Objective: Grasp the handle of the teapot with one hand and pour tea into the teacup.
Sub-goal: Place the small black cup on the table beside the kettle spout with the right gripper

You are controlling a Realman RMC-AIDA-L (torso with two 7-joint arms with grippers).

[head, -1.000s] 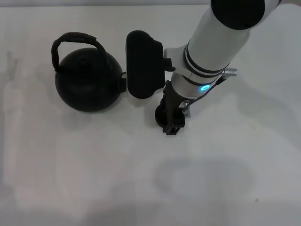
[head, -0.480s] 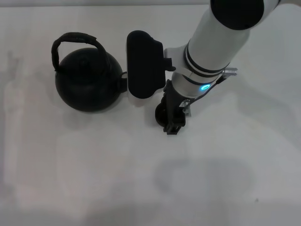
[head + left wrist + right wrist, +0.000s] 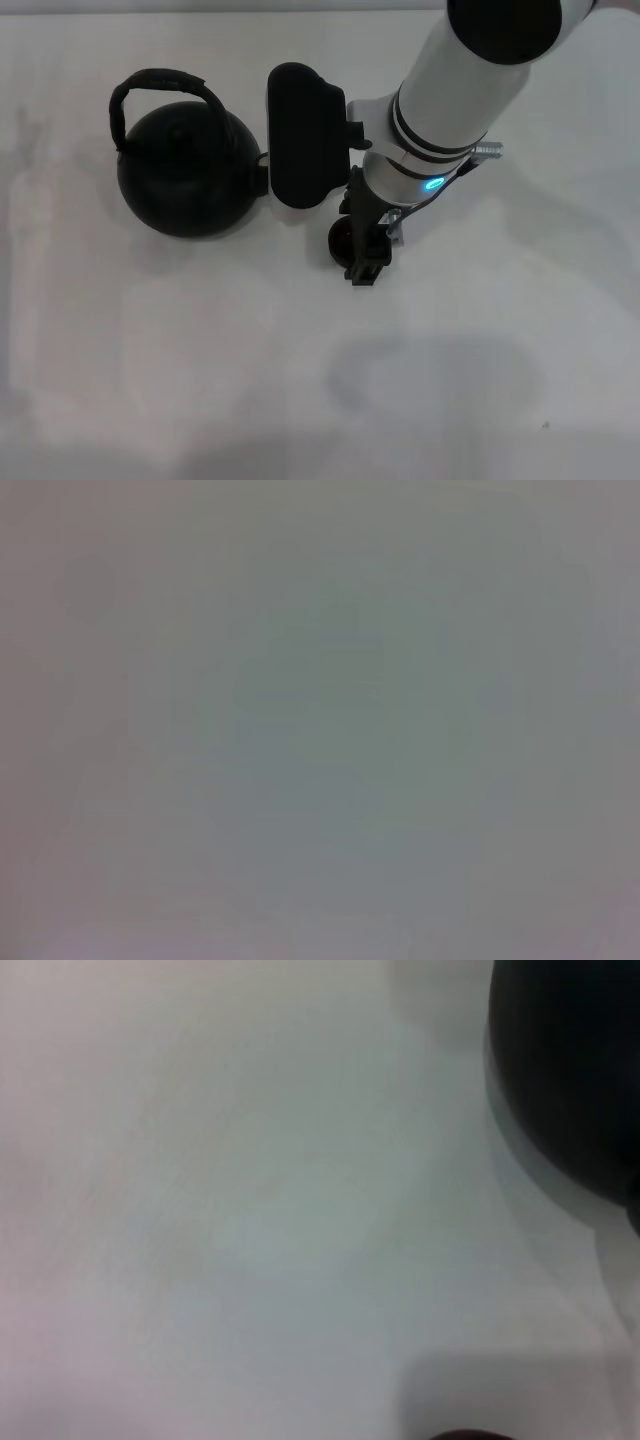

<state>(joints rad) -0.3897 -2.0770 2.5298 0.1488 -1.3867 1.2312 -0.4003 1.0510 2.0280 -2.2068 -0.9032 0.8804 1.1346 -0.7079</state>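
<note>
One gripper works, the right gripper (image 3: pixel 363 262), low over the teacup (image 3: pixel 341 241) near the middle of the tabletop (image 3: pixel 480 380); I cannot tell if it is open or closed. Toward the far left corner stands the teapot (image 3: pixel 185 175), which looks heavy and hard, so the wrapped handle (image 3: pixel 160 82) is best held at the top of its arch.

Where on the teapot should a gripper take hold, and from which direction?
Grip the handle at the top of its arch, coming down from above. It loops clear over the teapot, leaving a gap beneath for a finger; the round body offers no purchase. The right gripper sits over at the teacup.
</note>
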